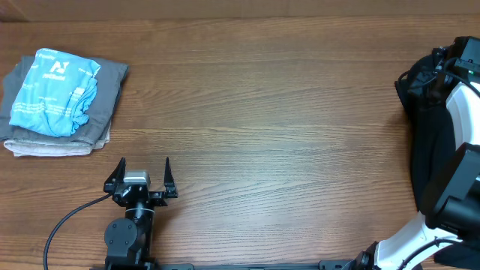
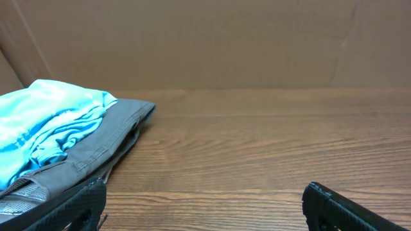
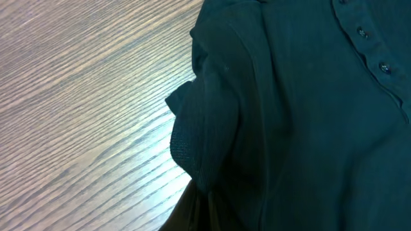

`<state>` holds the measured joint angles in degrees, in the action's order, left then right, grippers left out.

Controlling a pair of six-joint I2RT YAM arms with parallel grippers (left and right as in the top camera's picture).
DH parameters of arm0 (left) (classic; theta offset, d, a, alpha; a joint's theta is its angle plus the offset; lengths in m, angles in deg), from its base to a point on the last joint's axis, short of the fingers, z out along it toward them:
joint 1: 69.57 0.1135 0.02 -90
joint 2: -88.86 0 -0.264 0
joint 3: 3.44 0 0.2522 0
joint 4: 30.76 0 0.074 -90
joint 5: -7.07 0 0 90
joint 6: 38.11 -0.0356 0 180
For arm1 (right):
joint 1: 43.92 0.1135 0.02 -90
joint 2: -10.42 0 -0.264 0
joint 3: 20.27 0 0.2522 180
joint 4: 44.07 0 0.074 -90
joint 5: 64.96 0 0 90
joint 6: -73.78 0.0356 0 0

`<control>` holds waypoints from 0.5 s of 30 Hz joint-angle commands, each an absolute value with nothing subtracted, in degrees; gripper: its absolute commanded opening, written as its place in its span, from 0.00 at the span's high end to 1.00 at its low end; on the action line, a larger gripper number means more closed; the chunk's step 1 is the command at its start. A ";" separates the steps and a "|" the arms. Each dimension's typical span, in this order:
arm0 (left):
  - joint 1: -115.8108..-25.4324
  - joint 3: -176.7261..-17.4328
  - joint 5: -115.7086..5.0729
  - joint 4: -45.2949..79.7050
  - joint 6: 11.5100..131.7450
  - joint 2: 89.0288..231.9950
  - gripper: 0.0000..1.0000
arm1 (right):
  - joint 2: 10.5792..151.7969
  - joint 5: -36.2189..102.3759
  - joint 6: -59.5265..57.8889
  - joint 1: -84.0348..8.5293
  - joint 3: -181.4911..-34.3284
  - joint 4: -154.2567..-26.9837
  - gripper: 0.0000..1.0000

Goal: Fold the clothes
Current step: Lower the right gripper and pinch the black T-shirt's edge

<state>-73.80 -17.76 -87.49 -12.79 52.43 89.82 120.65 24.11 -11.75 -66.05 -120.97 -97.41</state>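
- Clothes (image 1: pixel 411 88) to fold are a black heap at the far right edge of the overhead view. Part of it lies under my right arm (image 1: pixel 466 127) and part is cut off by the frame.
- As far as it shows, the heap's long side runs top to bottom along that right edge. I cannot read its full outline.
- In the right wrist view dark fabric fills the right half of the frame, with bare table (image 3: pixel 77 109) on the left. A row of small buttons (image 3: pixel 372 48) sits at the upper right, and a bunched fold pokes out at the centre.
- My right gripper is closed. Its fingers show at the bottom of the right wrist view, but I cannot tell whether they pinch fabric or only rest at it.
- My left gripper (image 1: pixel 144 160) is spread wide and holds nothing. It sits low in the left part of the overhead view with its fingers pointing up the frame.
- The deciding relation, as I judge it, is that the black heap lies well apart to the right of my left gripper, across bare wood, while my right arm is already on it. So the right arm is the nearer one to drag the heap toward centre frame, where both arms can reach it.
- A folded pile (image 1: pixel 64 97) of grey with light blue on top lies at the upper left, near my left gripper but not touching it.
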 commanded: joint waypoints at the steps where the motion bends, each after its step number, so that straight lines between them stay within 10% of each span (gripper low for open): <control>1: -74.20 -17.48 -87.80 -13.03 53.37 89.16 0.00 | 122.09 22.12 -11.75 -66.29 -120.16 -96.64 0.96; 15: -74.20 -17.48 -87.80 -13.03 53.37 89.16 0.00 | 112.19 22.14 -11.70 -66.35 -128.84 -97.67 0.96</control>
